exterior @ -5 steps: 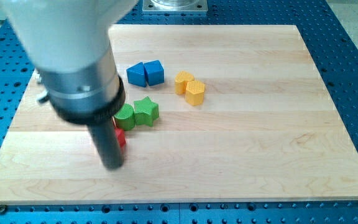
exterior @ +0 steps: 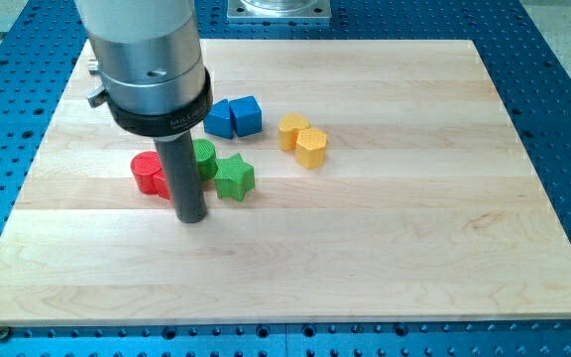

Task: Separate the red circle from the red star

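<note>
A red round block (exterior: 147,171) lies left of centre on the wooden board (exterior: 414,228). A second bit of red (exterior: 166,187) shows between it and the rod; its shape is hidden, so I cannot tell whether it is the red star. My tip (exterior: 190,219) rests on the board just right of and below the red blocks, close to them. A green round block (exterior: 205,159) sits behind the rod. A green star (exterior: 234,179) lies just right of the rod.
Two blue blocks (exterior: 220,119) (exterior: 247,114) touch each other above the green ones. Two yellow blocks (exterior: 292,130) (exterior: 311,148) lie together to the right of them. The arm's grey body (exterior: 147,59) covers the board's upper left.
The arm has shifted toward the view's top right. The red blocks now show left of the rod, further left and up. The green round block now sits higher, beside the star's upper left.
</note>
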`<state>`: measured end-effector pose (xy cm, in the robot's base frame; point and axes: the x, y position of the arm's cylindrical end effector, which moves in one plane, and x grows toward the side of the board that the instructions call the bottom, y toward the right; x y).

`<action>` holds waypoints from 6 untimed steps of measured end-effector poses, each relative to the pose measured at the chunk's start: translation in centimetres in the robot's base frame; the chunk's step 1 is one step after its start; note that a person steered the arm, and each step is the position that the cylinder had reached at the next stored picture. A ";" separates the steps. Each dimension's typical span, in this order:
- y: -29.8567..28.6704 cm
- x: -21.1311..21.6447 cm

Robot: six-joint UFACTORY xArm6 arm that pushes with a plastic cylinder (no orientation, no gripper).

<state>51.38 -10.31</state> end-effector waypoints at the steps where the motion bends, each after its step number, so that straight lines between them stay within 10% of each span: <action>1: 0.0 0.4; 4: -6.2 -3.8; 6: -7.2 -18.1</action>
